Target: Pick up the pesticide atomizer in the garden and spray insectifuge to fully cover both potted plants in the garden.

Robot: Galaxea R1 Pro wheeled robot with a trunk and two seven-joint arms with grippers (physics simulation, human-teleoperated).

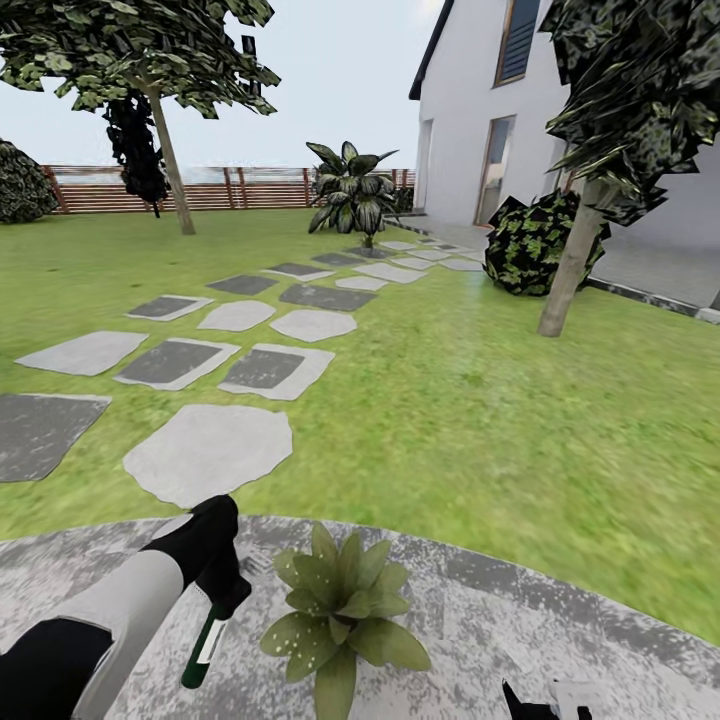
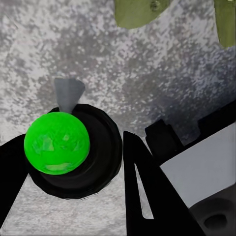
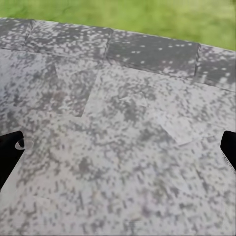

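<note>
On grey patio [image 1: 560, 620], left end effector [image 1: 222, 590] clamping atomizer [image 1: 205, 640], apparently beside potted plant [image 1: 340, 610], lawn [image 1: 480, 420] beyond.

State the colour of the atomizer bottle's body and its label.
Dark green pesticide atomizer with a white label strip, clearest in the head view.

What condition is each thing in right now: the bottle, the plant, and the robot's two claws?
pesticide atomizer: held in the left gripper, hanging bottom-down over the paving.
left gripper: shut on the atomizer, beside the plant.
potted plant: upright on the round grey patio; its pot is hidden under its leaves.
right gripper: open, fingertips far apart, nothing between them, above bare paving.
</note>
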